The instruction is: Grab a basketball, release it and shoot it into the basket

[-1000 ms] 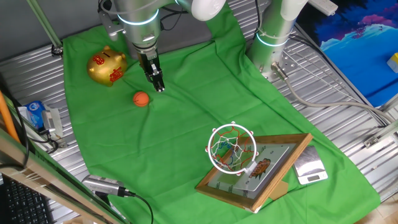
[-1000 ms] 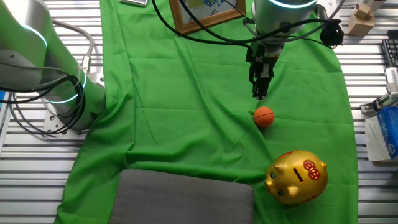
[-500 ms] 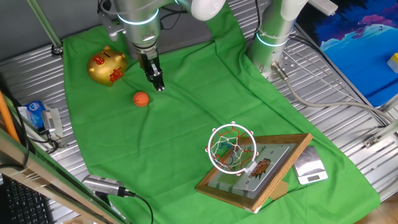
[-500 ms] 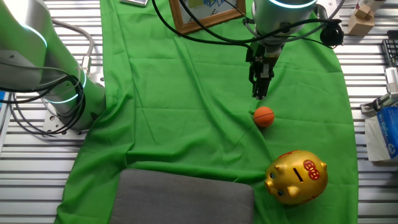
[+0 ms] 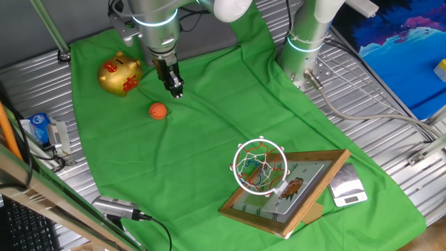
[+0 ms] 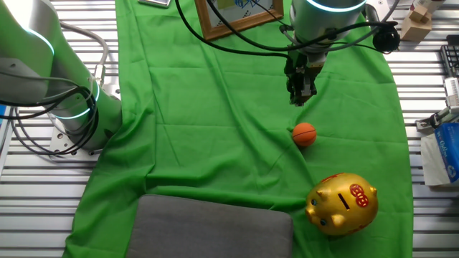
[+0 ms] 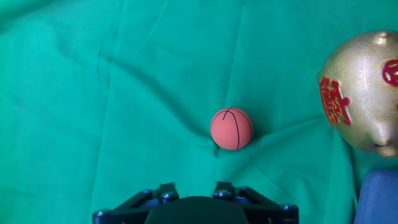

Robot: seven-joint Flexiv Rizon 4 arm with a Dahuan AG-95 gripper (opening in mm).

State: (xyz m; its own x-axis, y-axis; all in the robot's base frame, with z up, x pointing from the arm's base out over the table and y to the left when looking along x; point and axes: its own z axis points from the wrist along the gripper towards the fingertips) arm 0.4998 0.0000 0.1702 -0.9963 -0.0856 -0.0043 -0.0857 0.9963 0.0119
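A: While we check the fixed views, we put the tool (image 5: 175, 91) above the green cloth (image 5: 209, 132), pointing down, nothing between its fingers. Open or closed?

B: We read the fingers as partly open, tips apart, with nothing between them. In the hand view both fingers show at the bottom edge, tips apart, so that view agrees.

A: Basketball?

B: We see the basketball (image 5: 159, 110) resting on the cloth, near the tool but apart from it, not touched. In the other fixed view the basketball (image 6: 304, 134) lies below the tool (image 6: 299, 99) on the side facing that camera. In the hand view the basketball (image 7: 231, 129) sits just ahead of the tool, slightly right of centre, dark seam lines visible.

A: Piggy bank?

B: We mark the gold piggy bank (image 5: 120, 74) beyond the ball from the tool, red markings on its side. In the hand view the piggy bank (image 7: 364, 93) is far right, clear of the ball.

A: Basket?

B: We place the basket (image 5: 260, 166) well apart from the tool, on the far end of the cloth, white ring and red-and-white net fixed to the wooden-framed backboard (image 5: 293, 192), which lies tilted. Cloth covers the slatted metal tabletop (image 5: 390, 139).
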